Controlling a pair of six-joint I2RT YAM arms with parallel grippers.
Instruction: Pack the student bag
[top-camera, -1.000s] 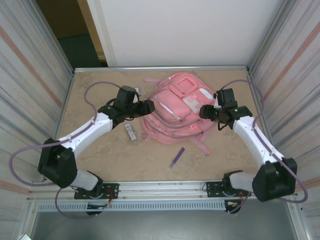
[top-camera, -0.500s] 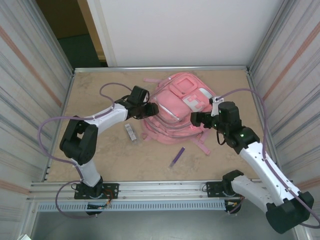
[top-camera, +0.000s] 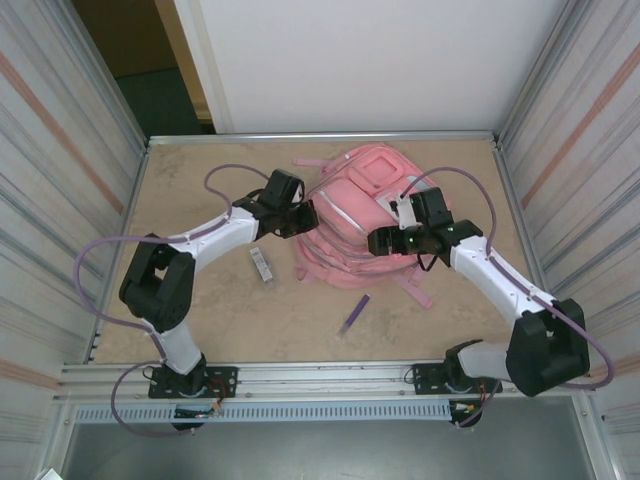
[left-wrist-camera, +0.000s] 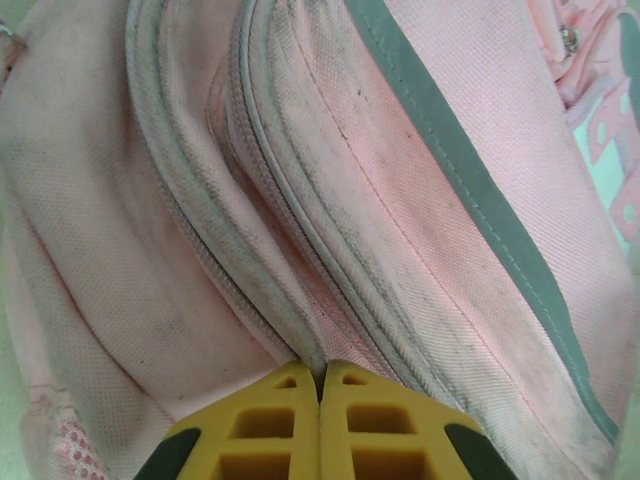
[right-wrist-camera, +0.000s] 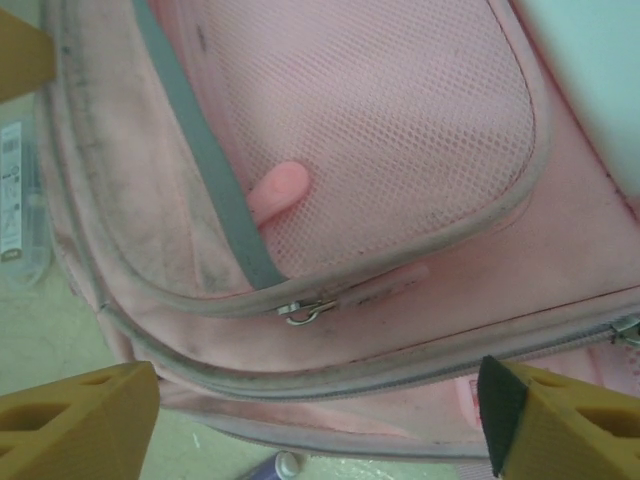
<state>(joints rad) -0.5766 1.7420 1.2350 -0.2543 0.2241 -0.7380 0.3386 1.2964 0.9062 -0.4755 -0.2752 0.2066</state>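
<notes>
The student bag (top-camera: 360, 215) is a large pink backpack lying at the back middle of the table. My left gripper (top-camera: 303, 220) is at the bag's left side. In the left wrist view its yellow fingers (left-wrist-camera: 280, 410) are pressed together with a ridge of the bag's zipper seam (left-wrist-camera: 300, 345) pinched between their tips. My right gripper (top-camera: 380, 243) hovers over the bag's front near edge, jaws wide apart. Its fingers (right-wrist-camera: 80, 420) straddle a mesh pocket (right-wrist-camera: 400, 120) and a metal zipper pull (right-wrist-camera: 305, 311), touching nothing.
A purple pen (top-camera: 354, 314) lies on the sandy table (top-camera: 200, 310) in front of the bag. A small clear packet (top-camera: 261, 266) lies left of the bag, below my left arm. Metal walls close in both sides; a pink strap (top-camera: 415, 290) trails toward the front.
My left gripper has shut on the bag's zipper seam. The right arm has swung left and lower over the bag's front, and the bag has shifted a little.
</notes>
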